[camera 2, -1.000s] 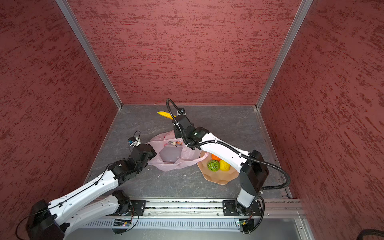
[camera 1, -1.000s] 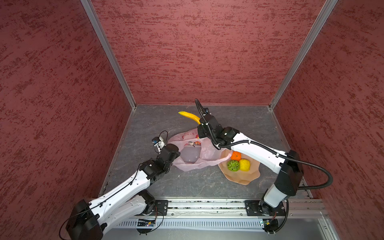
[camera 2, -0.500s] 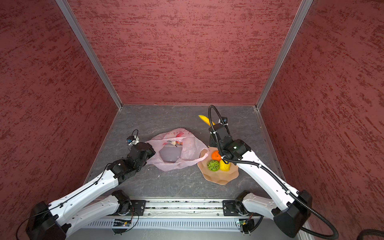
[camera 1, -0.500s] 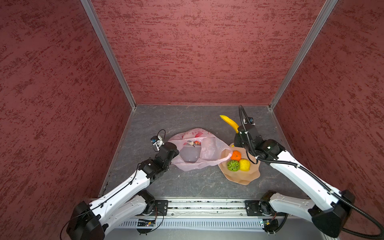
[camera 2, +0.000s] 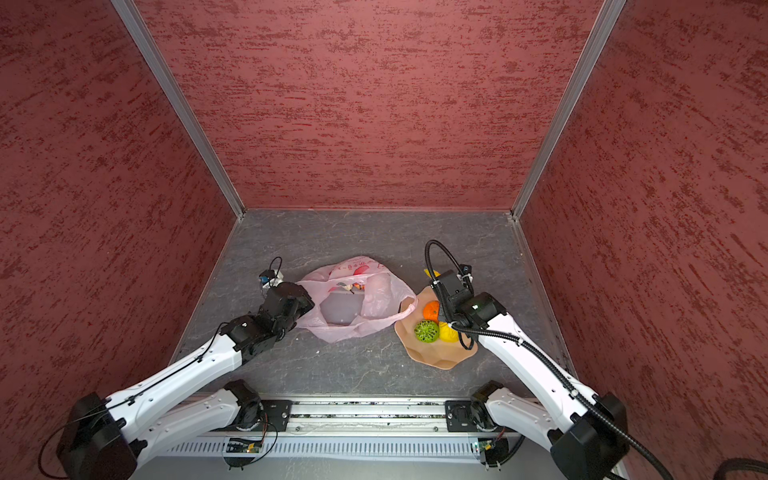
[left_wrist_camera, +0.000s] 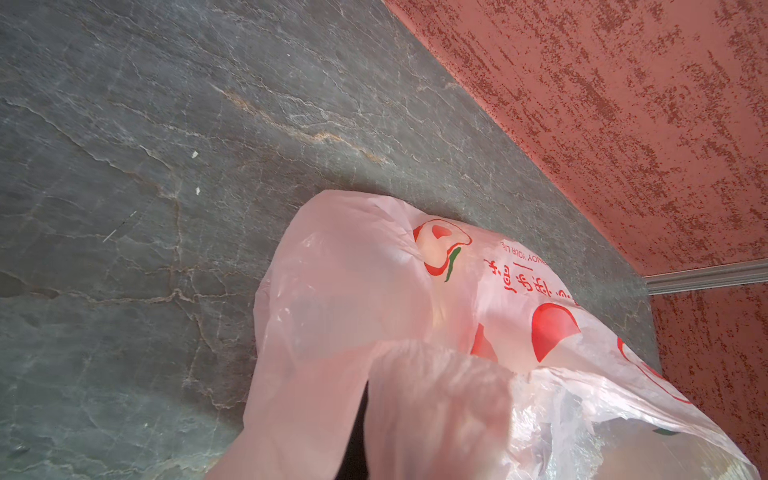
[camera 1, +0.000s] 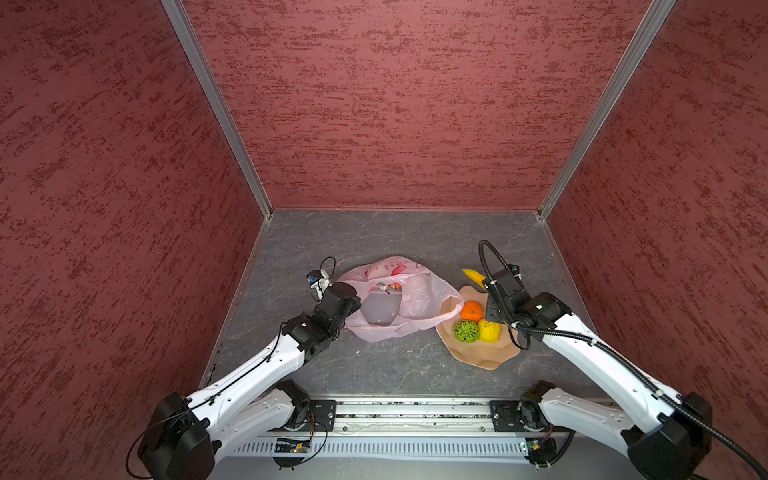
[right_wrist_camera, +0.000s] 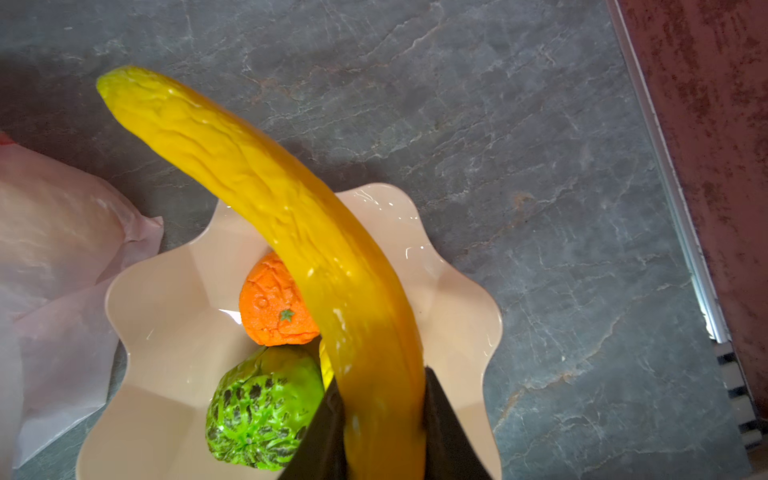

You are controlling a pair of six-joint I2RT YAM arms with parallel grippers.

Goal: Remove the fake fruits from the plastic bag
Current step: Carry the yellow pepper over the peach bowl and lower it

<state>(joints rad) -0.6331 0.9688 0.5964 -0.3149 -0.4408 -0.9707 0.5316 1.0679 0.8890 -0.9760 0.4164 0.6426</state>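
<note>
Right tool (right_wrist_camera: pixel 384 415) with banana (right_wrist_camera: pixel 266 199) over dish (right_wrist_camera: pixel 166 291) of orange (right_wrist_camera: pixel 272 307), green ball (right_wrist_camera: pixel 262 411), lemon (camera 1: pixel 489 330)

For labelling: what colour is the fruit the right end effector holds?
Yellow: the banana, clearest in the right wrist view.

The plastic bag (camera 1: pixel 419 291) is laid mid-surface (camera 1: pixel 374 374), its left edge pinched in the left hand (camera 1: pixel 352 300). The dish (camera 1: pixel 486 353) is set just right of it, with one bag handle (camera 1: pixel 454 308) draped over its left rim. In the dish, the orange (camera 1: pixel 472 311) is placed behind, with the lattice ball (camera 1: pixel 466 331) front left and the lemon (camera 1: pixel 489 331) front right. The banana (right_wrist_camera: pixel 266 199) is held above the dish by the right hand (right_wrist_camera: pixel 384 436).
</note>
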